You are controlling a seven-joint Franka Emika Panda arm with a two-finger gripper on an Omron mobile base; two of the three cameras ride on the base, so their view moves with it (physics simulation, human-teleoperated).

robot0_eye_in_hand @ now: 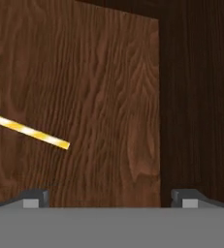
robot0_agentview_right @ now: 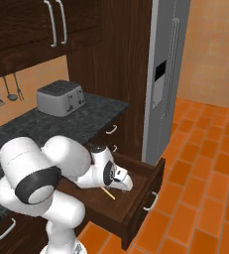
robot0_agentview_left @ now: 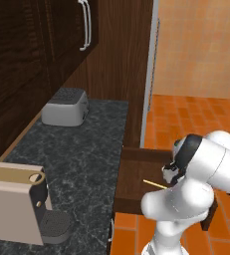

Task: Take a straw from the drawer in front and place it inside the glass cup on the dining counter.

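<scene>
Yellow straw [robot0_eye_in_hand: 28, 130] left of wide-spread pincer [robot0_eye_in_hand: 109, 197], untouched

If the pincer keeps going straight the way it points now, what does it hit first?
Most likely the bare wooden floor of the open drawer. The open pincer aims there, and the straw lies off to one side, outside its line.

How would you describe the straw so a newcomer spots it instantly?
Find the black speckled counter with the toaster; at its end a dark wooden drawer stands pulled open. On the drawer floor lies the straw, a thin stick striped yellow and white, the one pale thing against brown wood.
</scene>
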